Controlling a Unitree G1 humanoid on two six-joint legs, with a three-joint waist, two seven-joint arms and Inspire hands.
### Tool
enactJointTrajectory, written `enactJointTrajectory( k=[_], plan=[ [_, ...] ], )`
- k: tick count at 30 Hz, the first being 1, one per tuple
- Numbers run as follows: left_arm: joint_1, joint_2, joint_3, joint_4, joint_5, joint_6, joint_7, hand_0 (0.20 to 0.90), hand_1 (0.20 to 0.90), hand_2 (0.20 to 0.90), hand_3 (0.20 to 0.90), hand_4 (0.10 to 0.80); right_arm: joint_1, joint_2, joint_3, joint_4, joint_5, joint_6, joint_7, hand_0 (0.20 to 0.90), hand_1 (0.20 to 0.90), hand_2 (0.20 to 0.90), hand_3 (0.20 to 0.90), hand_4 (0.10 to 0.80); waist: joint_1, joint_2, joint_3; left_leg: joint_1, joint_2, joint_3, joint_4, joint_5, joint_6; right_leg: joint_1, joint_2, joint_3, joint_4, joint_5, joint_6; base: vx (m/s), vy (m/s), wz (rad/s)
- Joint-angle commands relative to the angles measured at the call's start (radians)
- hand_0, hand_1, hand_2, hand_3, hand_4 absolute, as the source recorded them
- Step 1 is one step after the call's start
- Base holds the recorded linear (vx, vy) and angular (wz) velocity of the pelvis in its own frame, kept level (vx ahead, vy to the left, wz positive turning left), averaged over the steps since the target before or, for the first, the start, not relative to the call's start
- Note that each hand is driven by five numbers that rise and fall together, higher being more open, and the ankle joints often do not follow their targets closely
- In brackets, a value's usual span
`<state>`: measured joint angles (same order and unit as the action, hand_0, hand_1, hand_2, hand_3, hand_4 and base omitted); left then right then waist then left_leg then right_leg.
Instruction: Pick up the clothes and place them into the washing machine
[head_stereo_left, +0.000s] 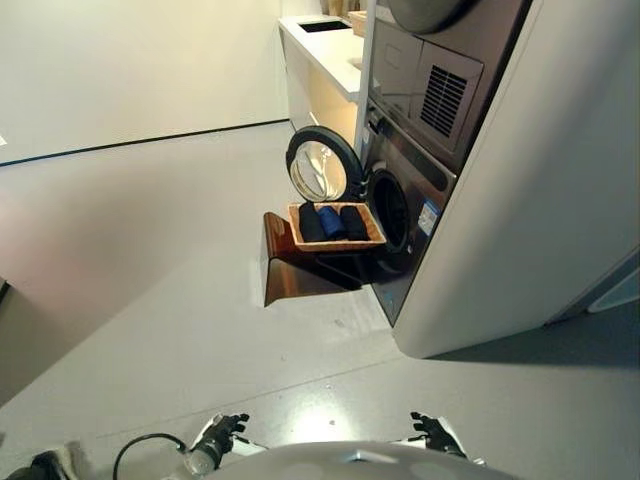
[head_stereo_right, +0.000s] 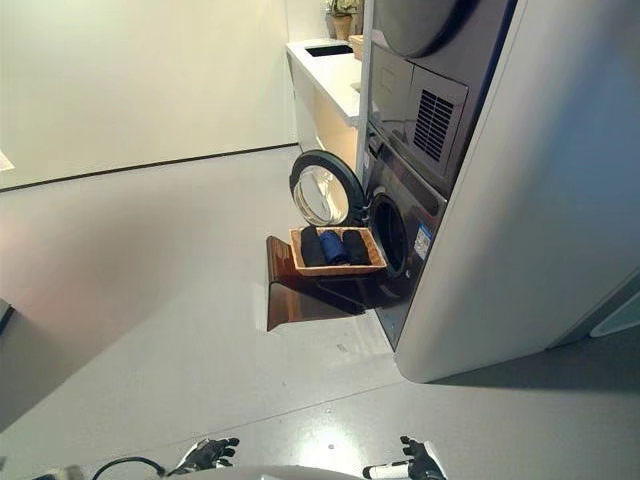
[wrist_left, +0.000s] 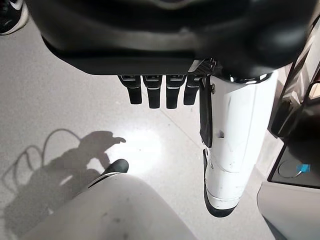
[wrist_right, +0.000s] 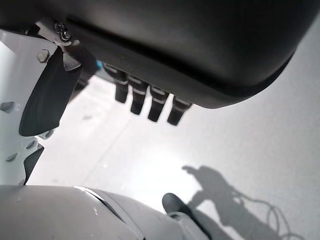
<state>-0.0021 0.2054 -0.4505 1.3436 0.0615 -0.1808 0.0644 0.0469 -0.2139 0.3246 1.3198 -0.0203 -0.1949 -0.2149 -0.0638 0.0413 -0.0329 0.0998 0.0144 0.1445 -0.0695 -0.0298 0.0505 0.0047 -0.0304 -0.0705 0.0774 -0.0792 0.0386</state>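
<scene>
Three rolled dark and blue clothes (head_stereo_left: 332, 221) lie side by side in a wicker basket (head_stereo_left: 296, 228) on a brown stand (head_stereo_left: 285, 270), right in front of the washing machine (head_stereo_left: 420, 175). Its round door (head_stereo_left: 322, 165) stands swung open to the left of the drum opening (head_stereo_left: 392, 210). My left hand (head_stereo_left: 222, 431) and right hand (head_stereo_left: 436, 433) hang low at the near edge, far from the basket. Both wrist views show straight fingers (wrist_left: 155, 92) and fingers (wrist_right: 145, 102) pointing at the floor, holding nothing.
A white counter (head_stereo_left: 325, 50) with a dark sink runs along the back beside the machine. A second appliance (head_stereo_left: 440, 40) is stacked above the washer. A white cabinet wall (head_stereo_left: 540, 200) flanks the machine on the right. Grey floor (head_stereo_left: 160, 250) stretches out to the left.
</scene>
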Motion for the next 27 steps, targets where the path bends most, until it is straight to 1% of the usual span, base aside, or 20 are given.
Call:
enactJointTrajectory(
  k=[1,4,7,10,11,12,13,14,15,16,17,18,19,20,21,22,24,25,26,27],
  plan=[
    [-0.053,-0.043,0.021,0.024,-0.008,-0.027,0.008,0.900,0.900,0.900,0.900,0.800,-0.038,-0.016,0.021,0.037,0.005,-0.002,-0.011,0.900,0.900,0.900,0.900,0.800,0.005,-0.050,0.002,-0.037,-0.029,-0.027,-0.018,-0.008,-0.075,0.018,-0.003,-0.030,-0.131,0.106,0.038,0.000,0.000,0.00],
    [-0.051,-0.043,0.025,0.025,-0.008,-0.025,0.009,0.900,0.900,0.900,0.900,0.800,-0.034,-0.016,0.018,0.038,0.006,-0.003,-0.011,0.900,0.900,0.900,0.900,0.800,0.004,-0.051,0.000,-0.034,-0.027,-0.027,-0.018,-0.013,-0.075,0.020,-0.001,-0.033,-0.128,0.098,0.036,0.033,-0.029,0.03],
    [-0.054,-0.037,0.039,0.034,-0.013,-0.017,0.019,0.900,0.900,0.900,0.900,0.800,-0.038,-0.016,0.017,0.034,0.012,-0.002,-0.010,0.900,0.900,0.900,0.900,0.800,0.002,-0.050,0.006,-0.029,-0.019,-0.034,-0.012,-0.015,-0.075,0.013,0.010,-0.026,-0.099,0.077,0.022,0.022,-0.049,0.05],
    [-0.071,-0.024,0.053,0.029,-0.033,-0.018,0.030,0.900,0.900,0.900,0.900,0.800,-0.054,-0.018,0.020,0.023,0.021,-0.007,-0.014,0.900,0.900,0.900,0.900,0.800,0.005,-0.067,0.035,-0.093,0.000,-0.034,0.116,-0.051,-0.074,-0.021,0.017,-0.009,-0.053,0.062,0.004,-0.030,-0.086,0.03],
    [-0.072,-0.024,0.053,0.029,-0.033,-0.018,0.030,0.900,0.900,0.900,0.900,0.800,-0.054,-0.018,0.019,0.023,0.021,-0.007,-0.014,0.900,0.900,0.900,0.900,0.800,0.005,-0.066,0.034,-0.098,0.001,-0.034,0.122,-0.054,-0.074,-0.024,0.017,-0.009,-0.051,0.061,0.004,0.008,-0.147,-0.01],
    [-0.074,-0.018,0.068,0.023,-0.053,-0.022,0.032,0.900,0.900,0.900,0.900,0.800,-0.056,-0.022,0.022,0.017,0.023,-0.013,-0.017,0.900,0.900,0.900,0.900,0.800,0.016,-0.088,0.060,-0.160,0.001,-0.034,0.288,-0.087,-0.069,-0.019,0.020,0.001,-0.030,0.048,-0.014,0.038,-0.178,-0.04],
    [-0.073,-0.014,0.076,0.019,-0.064,-0.023,0.033,0.900,0.900,0.900,0.900,0.800,-0.056,-0.024,0.023,0.014,0.024,-0.014,-0.019,0.900,0.900,0.900,0.900,0.800,0.031,-0.097,0.088,-0.224,0.009,-0.047,0.443,-0.077,-0.064,-0.004,0.025,0.009,-0.019,0.045,-0.027,0.037,-0.180,-0.08],
    [-0.074,-0.014,0.076,0.019,-0.064,-0.023,0.033,0.900,0.900,0.900,0.900,0.800,-0.057,-0.023,0.023,0.014,0.024,-0.014,-0.019,0.900,0.900,0.900,0.900,0.800,0.029,-0.098,0.085,-0.229,0.007,-0.049,0.442,-0.074,-0.064,-0.009,0.024,0.007,-0.020,0.047,-0.027,0.007,-0.143,-0.08],
    [-0.077,-0.014,0.080,0.014,-0.082,-0.027,0.037,0.900,0.900,0.900,0.900,0.800,-0.061,-0.033,0.024,0.010,0.026,-0.015,-0.024,0.900,0.900,0.900,0.900,0.800,0.055,-0.108,0.130,-0.329,-0.024,-0.096,0.578,-0.030,-0.057,0.003,0.023,0.009,-0.013,0.038,-0.040,-0.006,-0.071,-0.03],
    [-0.077,-0.014,0.080,0.014,-0.082,-0.027,0.037,0.900,0.900,0.900,0.900,0.800,-0.061,-0.033,0.024,0.011,0.026,-0.015,-0.024,0.900,0.900,0.900,0.900,0.800,0.055,-0.108,0.129,-0.330,-0.024,-0.096,0.579,-0.030,-0.057,0.002,0.023,0.008,-0.013,0.038,-0.040,0.030,-0.094,0.07],
    [-0.079,-0.015,0.086,0.016,-0.100,-0.031,0.040,0.900,0.900,0.900,0.900,0.800,-0.068,-0.037,0.025,0.008,0.029,-0.018,-0.030,0.900,0.900,0.900,0.900,0.800,0.061,-0.113,0.138,-0.381,-0.031,-0.094,0.571,-0.023,-0.051,0.006,0.021,0.006,-0.015,0.029,-0.042,0.162,-0.016,-0.06],
    [-0.074,-0.017,0.090,0.021,-0.117,-0.034,0.042,0.900,0.900,0.900,0.900,0.800,-0.083,-0.044,0.028,0.009,0.036,-0.019,-0.041,0.900,0.900,0.900,0.900,0.800,0.075,-0.105,0.141,-0.477,-0.023,-0.071,0.491,-0.009,-0.047,0.015,0.027,0.006,-0.026,0.011,-0.035,0.168,-0.014,0.03],
    [-0.074,-0.017,0.090,0.021,-0.118,-0.034,0.042,0.900,0.900,0.900,0.900,0.800,-0.082,-0.044,0.028,0.009,0.036,-0.019,-0.041,0.900,0.900,0.900,0.900,0.800,0.075,-0.105,0.141,-0.477,-0.024,-0.071,0.492,-0.011,-0.046,0.016,0.026,0.007,-0.026,0.010,-0.035,0.388,0.071,0.27],
    [-0.049,-0.023,0.100,0.030,-0.128,-0.038,0.051,0.900,0.900,0.900,0.900,0.800,-0.088,-0.050,0.031,0.012,0.041,-0.023,-0.051,0.900,0.900,0.900,0.900,0.800,0.108,-0.081,0.139,-0.493,-0.014,-0.085,0.289,0.087,-0.068,0.067,0.056,0.036,-0.055,-0.015,-0.023,0.431,0.117,0.40],
    [-0.034,-0.030,0.102,0.036,-0.129,-0.037,0.056,0.900,0.900,0.900,0.900,0.800,-0.090,-0.053,0.028,0.019,0.045,-0.023,-0.054,0.900,0.900,0.900,0.900,0.800,0.120,-0.067,0.131,-0.512,0.002,-0.091,0.181,0.115,-0.076,0.102,0.066,0.051,-0.072,-0.036,-0.015,0.545,0.148,0.27],
    [-0.028,-0.032,0.102,0.039,-0.129,-0.035,0.058,0.900,0.900,0.900,0.900,0.800,-0.088,-0.054,0.028,0.022,0.048,-0.022,-0.057,0.900,0.900,0.900,0.900,0.800,0.128,-0.064,0.129,-0.502,0.006,-0.084,0.118,0.144,-0.083,0.129,0.061,0.061,-0.083,-0.048,-0.010,0.295,0.087,-0.08],
    [-0.019,-0.039,0.103,0.044,-0.129,-0.033,0.062,0.900,0.900,0.900,0.900,0.800,-0.089,-0.053,0.029,0.026,0.049,-0.021,-0.062,0.900,0.900,0.900,0.900,0.800,0.138,-0.060,0.122,-0.519,0.010,-0.073,0.061,0.169,-0.091,0.154,0.059,0.071,-0.092,-0.065,-0.004,0.314,0.101,-0.13],
    [-0.010,-0.043,0.107,0.046,-0.129,-0.032,0.066,0.900,0.900,0.900,0.900,0.800,-0.092,-0.054,0.026,0.028,0.050,-0.018,-0.059,0.900,0.900,0.900,0.900,0.800,0.145,-0.064,0.112,-0.523,0.012,-0.055,0.045,0.188,-0.095,0.188,0.041,0.083,-0.101,-0.080,0.010,0.482,0.178,-0.22],
    [-0.005,-0.040,0.114,0.050,-0.131,-0.030,0.065,0.900,0.900,0.900,0.900,0.800,-0.091,-0.053,0.025,0.027,0.050,-0.014,-0.054,0.900,0.900,0.900,0.900,0.800,0.156,-0.062,0.100,-0.500,0.022,-0.056,0.047,0.200,-0.092,0.207,0.033,0.098,-0.101,-0.087,0.014,0.500,0.204,-0.50],
    [-0.004,-0.036,0.120,0.054,-0.133,-0.027,0.066,0.900,0.900,0.900,0.900,0.800,-0.090,-0.049,0.022,0.026,0.049,-0.012,-0.054,0.900,0.900,0.900,0.900,0.800,0.162,-0.066,0.086,-0.492,0.017,-0.061,0.050,0.231,-0.087,0.221,0.018,0.100,-0.098,-0.092,0.020,0.678,0.278,-0.70]
  ],
)
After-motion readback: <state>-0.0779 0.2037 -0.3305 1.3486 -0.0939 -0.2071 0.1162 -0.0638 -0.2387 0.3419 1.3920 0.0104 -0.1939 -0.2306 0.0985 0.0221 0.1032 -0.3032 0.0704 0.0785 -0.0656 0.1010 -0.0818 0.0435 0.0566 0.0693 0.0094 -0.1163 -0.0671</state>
